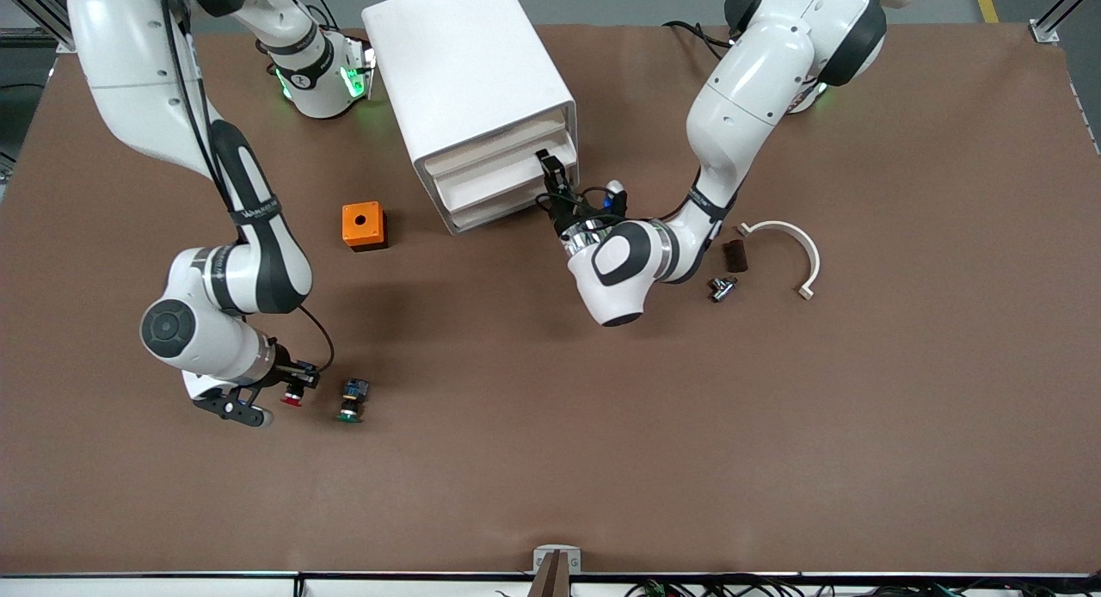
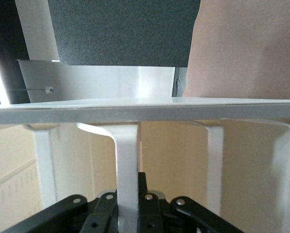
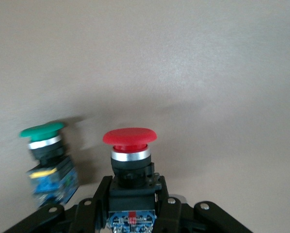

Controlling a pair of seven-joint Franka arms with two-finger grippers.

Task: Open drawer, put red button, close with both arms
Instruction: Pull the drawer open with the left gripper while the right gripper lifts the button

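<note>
Right gripper [image 3: 130, 213] clenched on red button [image 3: 130, 138], well apart from drawer [image 1: 507, 184]; left gripper [image 2: 128, 216] clamped on drawer handle [image 2: 127, 165].

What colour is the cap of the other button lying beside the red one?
Green, clearest in the right wrist view.
</note>
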